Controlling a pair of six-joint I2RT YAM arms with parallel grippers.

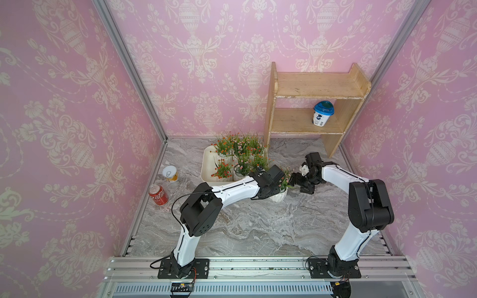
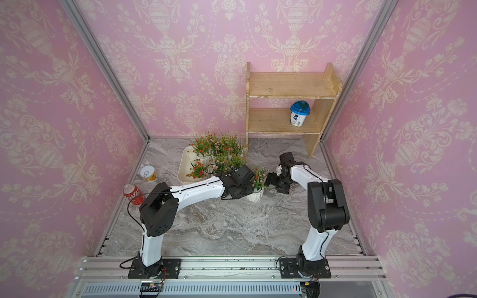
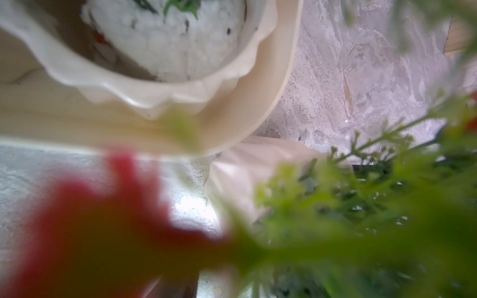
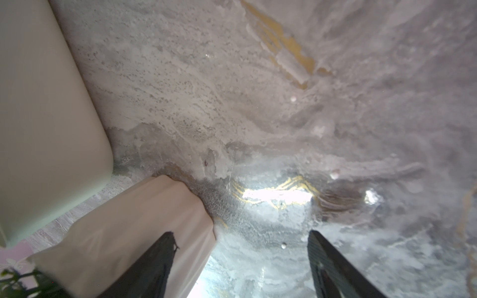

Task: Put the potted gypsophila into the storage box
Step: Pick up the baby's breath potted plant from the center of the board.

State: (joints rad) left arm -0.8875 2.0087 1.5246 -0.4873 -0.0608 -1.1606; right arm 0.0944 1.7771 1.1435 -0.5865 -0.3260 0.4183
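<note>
Sitting just outside the storage box (image 1: 205,165), off its near corner on the right arm's side: one potted gypsophila (image 1: 278,197), upright on the marble top (image 1: 258,227). The right wrist view shows a thin gap between pot and box wall. The other pots (image 1: 239,175) are inside the box, spread over its near and far sides.

The left gripper (image 1: 276,187) is down in that loose pot's sprigs. Its fingers are hidden in both top views and the wrist view is blurred foliage, so I cannot tell how they stand.

The right gripper (image 1: 293,181) is on the pot's side away from the box, spread wide with nothing between its fingers. One finger (image 4: 154,265) is right by the pot wall, contact unclear.

A red can (image 1: 158,194) and a yellow can (image 1: 170,173) stand on the box's opposite side. A wooden shelf (image 1: 309,87) stands beyond the box's far corner, with a blue-lidded cup (image 1: 322,113) on its lower tier.
</note>
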